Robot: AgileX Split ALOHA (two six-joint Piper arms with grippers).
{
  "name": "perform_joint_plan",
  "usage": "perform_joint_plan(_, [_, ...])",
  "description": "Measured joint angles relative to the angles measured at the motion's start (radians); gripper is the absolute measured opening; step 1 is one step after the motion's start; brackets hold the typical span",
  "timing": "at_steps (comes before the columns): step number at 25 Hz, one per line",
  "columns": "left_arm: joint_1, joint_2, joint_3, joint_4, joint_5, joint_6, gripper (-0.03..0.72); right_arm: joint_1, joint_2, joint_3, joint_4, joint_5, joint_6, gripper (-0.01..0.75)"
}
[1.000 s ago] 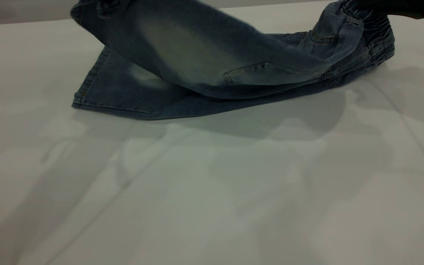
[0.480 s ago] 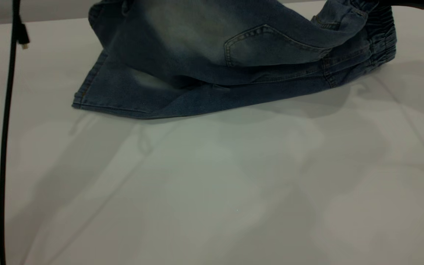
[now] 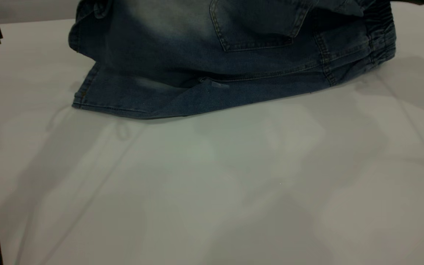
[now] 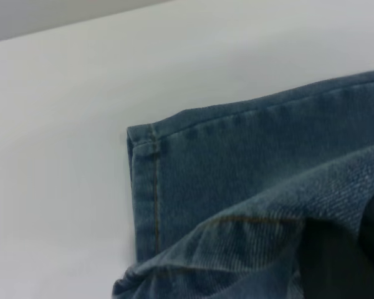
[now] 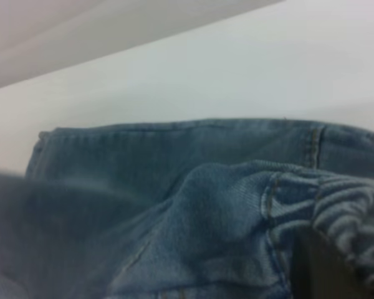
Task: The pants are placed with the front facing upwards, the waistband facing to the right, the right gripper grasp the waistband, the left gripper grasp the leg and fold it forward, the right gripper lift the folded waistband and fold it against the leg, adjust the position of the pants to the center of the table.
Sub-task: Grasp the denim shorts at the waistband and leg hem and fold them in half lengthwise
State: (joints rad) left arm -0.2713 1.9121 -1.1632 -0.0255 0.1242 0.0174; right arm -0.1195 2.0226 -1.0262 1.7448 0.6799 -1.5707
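The right gripper (image 3: 412, 2) shows in the exterior view only as a dark sliver at the upper right edge, raised above the table. Its wrist view shows one dark finger (image 5: 315, 271) pressed under the waistband (image 5: 349, 212), apparently clamped on it. The left gripper (image 4: 336, 261) is out of the exterior view; its wrist view shows a dark jaw tucked into a fold of the pants (image 4: 249, 187), seemingly pinching it.

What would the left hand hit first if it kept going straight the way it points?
Probably the pants, the lower leg lying flat ahead of the left hand, then the table beyond; depth is unclear.
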Motion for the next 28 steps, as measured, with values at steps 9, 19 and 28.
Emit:
perform_joint_plan(9, [0.000,0.000,0.001,0.000,-0.003,0.000,0.029,0.000,0.079,-0.030,-0.001,0.028,0.000,0.041])
perform_joint_plan(19, [0.000,0.000,0.001,0.000,0.007,0.001,0.029,0.000,0.083,-0.030,0.000,0.027,0.001,0.288])
perform_joint_plan(28, [0.000,0.000,0.001,-0.004,0.043,-0.083,0.029,0.000,0.083,-0.029,0.000,-0.060,0.001,0.588])
